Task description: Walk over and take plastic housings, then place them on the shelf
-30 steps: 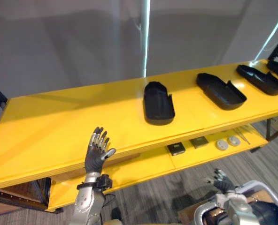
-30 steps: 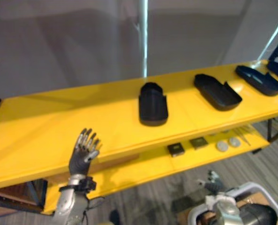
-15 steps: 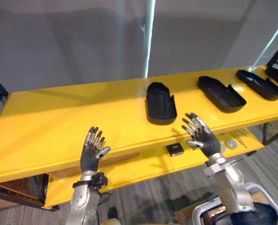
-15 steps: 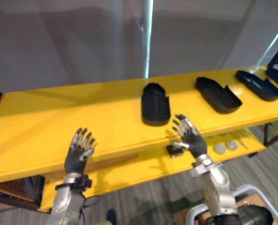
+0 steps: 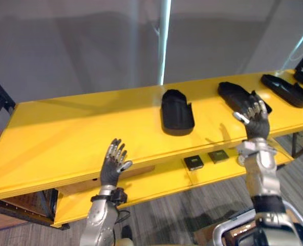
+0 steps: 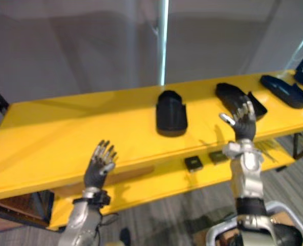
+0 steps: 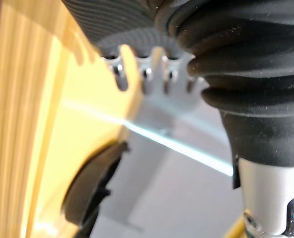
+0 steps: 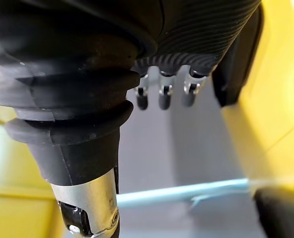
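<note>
We see a long yellow shelf [image 5: 64, 133] against a grey wall [image 5: 80, 46], with a grey plank floor beneath it. A black plastic housing [image 5: 177, 111] lies near the middle of the top board. To its right lie a second housing [image 5: 229, 92] and a third housing [image 5: 287, 91]. Our right hand [image 5: 254, 117] is raised in front of the second housing, fingers straight and spread, holding nothing. Our left hand [image 5: 114, 165] is left of the middle housing and nearer us, by the board's front edge, also spread and empty. Below that housing, on the lower board [image 5: 156, 182], sit two small dark squares [image 5: 193, 163]; any print on them is too small to read. A bright strip [image 5: 165, 41] runs up the wall behind.
</note>
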{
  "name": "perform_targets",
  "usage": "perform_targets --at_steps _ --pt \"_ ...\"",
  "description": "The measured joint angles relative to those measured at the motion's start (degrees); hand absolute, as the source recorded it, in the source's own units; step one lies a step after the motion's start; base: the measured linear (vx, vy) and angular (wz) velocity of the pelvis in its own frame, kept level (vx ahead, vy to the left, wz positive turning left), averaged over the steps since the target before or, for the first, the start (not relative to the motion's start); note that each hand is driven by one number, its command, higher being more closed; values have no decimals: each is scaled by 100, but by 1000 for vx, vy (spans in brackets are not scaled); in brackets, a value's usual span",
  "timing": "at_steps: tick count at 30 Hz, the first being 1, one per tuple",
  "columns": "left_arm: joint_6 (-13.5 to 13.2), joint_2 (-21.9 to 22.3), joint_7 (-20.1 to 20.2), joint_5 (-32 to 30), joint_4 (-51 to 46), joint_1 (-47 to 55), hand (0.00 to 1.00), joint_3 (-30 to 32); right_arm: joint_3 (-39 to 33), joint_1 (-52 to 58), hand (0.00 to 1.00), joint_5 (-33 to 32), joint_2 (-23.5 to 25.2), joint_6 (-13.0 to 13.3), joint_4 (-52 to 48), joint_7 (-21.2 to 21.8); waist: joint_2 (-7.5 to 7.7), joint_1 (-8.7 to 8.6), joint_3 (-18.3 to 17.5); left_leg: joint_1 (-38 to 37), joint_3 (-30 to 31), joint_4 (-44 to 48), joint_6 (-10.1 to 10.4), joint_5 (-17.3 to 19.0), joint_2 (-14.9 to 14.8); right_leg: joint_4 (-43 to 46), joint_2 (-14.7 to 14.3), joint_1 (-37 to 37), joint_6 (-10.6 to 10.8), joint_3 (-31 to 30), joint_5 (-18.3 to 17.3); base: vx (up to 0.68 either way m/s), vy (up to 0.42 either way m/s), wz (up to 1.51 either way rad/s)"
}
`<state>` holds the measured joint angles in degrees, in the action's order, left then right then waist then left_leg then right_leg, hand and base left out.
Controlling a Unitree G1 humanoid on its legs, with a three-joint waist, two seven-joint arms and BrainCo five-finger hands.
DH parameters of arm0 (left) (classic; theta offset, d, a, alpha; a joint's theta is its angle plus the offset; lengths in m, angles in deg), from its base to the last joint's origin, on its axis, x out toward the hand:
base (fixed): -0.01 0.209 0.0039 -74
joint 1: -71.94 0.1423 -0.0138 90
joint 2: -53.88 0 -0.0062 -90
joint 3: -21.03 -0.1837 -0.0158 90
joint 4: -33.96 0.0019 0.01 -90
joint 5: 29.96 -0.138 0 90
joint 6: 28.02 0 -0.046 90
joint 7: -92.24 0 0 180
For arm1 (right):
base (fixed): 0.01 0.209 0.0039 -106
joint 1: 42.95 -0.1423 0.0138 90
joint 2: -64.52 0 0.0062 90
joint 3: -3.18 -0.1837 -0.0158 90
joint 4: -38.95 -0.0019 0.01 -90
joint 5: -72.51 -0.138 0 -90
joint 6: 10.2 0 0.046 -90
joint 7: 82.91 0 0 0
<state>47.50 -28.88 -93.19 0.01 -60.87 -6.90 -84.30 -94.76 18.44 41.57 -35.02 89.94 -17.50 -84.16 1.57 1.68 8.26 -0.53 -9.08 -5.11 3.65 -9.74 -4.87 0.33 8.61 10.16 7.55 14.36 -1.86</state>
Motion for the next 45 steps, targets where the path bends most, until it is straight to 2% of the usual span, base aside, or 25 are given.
perform_targets --at_steps 4,8,13,15,17,20,22,26,31,37,41,45 --pt "-11 -123 5 156 159 0 0 -7 209 -383 0 33 -117 -20 470 12 -12 87 5 53 92 1 -2 -25 7 -5 -7 46 0 154 5 26 -9 18" --pt "-40 -205 21 173 187 -6 0 -50 331 -553 0 31 -124 -19 613 31 -12 85 6 50 198 1 -3 -33 37 -38 -5 113 0 235 4 14 -10 10" --pt "-40 -197 110 171 187 -8 0 -115 358 -571 0 147 -138 216 533 -22 -12 93 6 53 218 0 -1 -34 17 -64 -52 133 -4 266 1 -11 -5 2" --pt "-39 -197 145 168 187 -6 0 -112 368 -524 0 402 -127 310 69 -133 -29 88 23 63 207 0 3 -33 -7 -91 -68 118 -18 252 -7 -32 -14 -6" --pt "-39 -184 178 163 176 -1 0 -95 389 -305 0 633 -71 418 -845 -138 -83 64 83 63 198 0 18 -43 -4 -81 -79 89 -71 252 -45 -38 5 -2" --pt "-39 -153 183 157 110 10 0 -14 733 90 0 718 174 466 -1628 -41 -98 49 90 65 191 0 41 -27 -5 -83 -85 77 -77 247 -53 -10 1 0" --pt "-39 -85 187 146 22 16 0 85 941 257 0 744 428 443 -1783 103 -97 50 91 76 180 0 42 -27 -3 -83 -86 62 -78 247 -55 0 0 0" --pt "-38 45 182 96 -94 31 0 118 1571 446 0 695 925 284 -2038 617 -101 57 99 163 183 2 27 -41 13 -76 -75 -18 -78 256 -52 6 0 1" --pt "-36 85 157 -63 -98 180 0 117 2253 487 0 693 1407 100 -2176 880 -100 84 101 141 224 4 23 -51 39 28 -52 -3 -47 281 -31 25 -4 3" --pt "-1 165 30 -188 -99 249 0 112 2778 454 0 828 1739 74 -1753 673 -160 124 137 135 290 1 34 -51 54 127 -33 0 -84 364 -116 -26 3 6" --pt "1 190 -81 -187 -99 288 0 111 2854 284 0 936 1836 42 -956 233 -237 231 183 159 392 0 45 -60 26 131 -35 28 -83 459 -151 -59 4 12" --pt "0 79 -111 -180 -98 340 0 104 2844 -114 0 920 1847 -240 -175 -194 -226 393 187 159 422 2 48 -64 -11 4 -79 114 -75 499 -107 -14 -14 4"
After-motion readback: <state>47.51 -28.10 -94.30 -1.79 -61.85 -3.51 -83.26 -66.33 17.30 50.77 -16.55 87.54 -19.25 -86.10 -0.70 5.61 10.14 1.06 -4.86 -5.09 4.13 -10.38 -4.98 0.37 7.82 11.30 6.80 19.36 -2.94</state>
